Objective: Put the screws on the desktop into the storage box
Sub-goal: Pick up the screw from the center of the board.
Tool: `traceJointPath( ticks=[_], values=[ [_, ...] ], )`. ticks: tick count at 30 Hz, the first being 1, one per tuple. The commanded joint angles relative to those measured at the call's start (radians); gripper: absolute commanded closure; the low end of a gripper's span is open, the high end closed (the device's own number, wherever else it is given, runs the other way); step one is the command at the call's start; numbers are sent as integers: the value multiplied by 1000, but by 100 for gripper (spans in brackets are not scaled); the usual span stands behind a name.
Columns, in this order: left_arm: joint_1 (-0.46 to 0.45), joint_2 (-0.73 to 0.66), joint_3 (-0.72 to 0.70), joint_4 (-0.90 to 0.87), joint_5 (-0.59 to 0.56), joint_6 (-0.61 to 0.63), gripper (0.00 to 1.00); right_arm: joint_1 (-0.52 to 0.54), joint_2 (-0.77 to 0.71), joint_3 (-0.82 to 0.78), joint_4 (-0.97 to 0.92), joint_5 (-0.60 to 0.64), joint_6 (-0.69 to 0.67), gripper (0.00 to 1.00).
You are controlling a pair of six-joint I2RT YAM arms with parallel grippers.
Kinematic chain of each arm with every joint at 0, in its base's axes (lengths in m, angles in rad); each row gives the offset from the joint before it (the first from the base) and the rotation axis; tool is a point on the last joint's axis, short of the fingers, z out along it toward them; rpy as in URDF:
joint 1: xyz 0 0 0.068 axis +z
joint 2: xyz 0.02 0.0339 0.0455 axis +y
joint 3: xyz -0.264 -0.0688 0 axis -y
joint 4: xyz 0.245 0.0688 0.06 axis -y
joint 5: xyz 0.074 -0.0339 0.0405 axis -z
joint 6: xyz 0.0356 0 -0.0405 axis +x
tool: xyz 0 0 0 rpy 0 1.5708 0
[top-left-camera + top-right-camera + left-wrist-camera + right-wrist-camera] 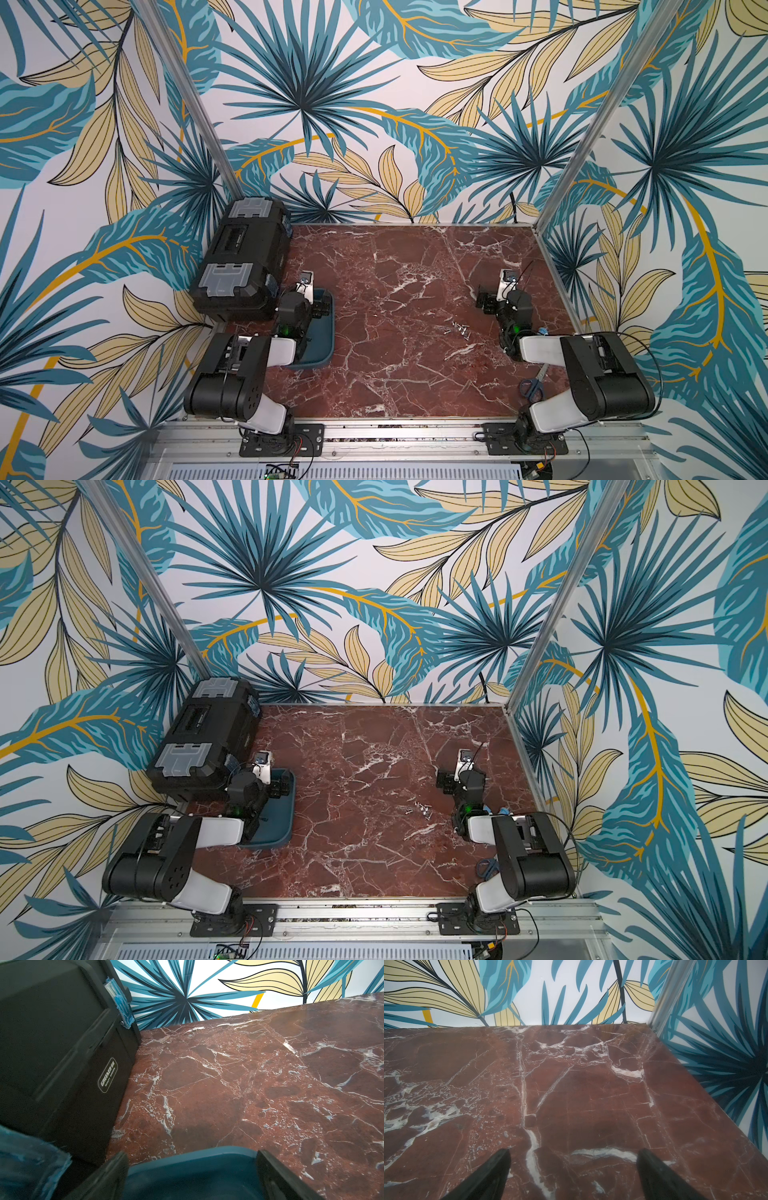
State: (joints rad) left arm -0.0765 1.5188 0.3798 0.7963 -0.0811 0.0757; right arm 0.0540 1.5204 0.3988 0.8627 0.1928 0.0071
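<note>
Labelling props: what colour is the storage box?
Dark teal-blue; the storage box shows best in a top view.

Desktop (395,270), centre of frame: reddish-brown marble pattern with white veins. Storage box (322,340), left of centre: plain dark teal-blue. Screws (459,330), right of centre: silvery. Toolbox (245,257), upper left of the marble: black with grey latch panels. Scissors (534,386), lower right: blue handles. Wall covering (374,104): white ground, teal and cream palm leaves, yellow-orange stems.
</note>
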Motion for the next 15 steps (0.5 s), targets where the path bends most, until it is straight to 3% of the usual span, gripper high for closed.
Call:
traceJointPath(
  ticks=[1, 7, 11, 13, 15],
  values=[
    [5, -13, 28, 26, -9, 5, 0, -3, -10, 6, -1, -9, 9, 1],
    [-6, -297, 26, -254, -112, -83, 0, -21, -9, 13, -14, -41, 20, 1],
    [-4, -464, 91, -552, -215, -292, 0, -16, -52, 15, -34, -14, 10, 0],
    [-2, -529, 169, -751, -251, -367, 0, -8, -160, 64, -229, 16, 25, 1],
    [0, -571, 247, -952, -292, -500, 0, -7, -258, 151, -490, 80, 152, 0]
  ],
)
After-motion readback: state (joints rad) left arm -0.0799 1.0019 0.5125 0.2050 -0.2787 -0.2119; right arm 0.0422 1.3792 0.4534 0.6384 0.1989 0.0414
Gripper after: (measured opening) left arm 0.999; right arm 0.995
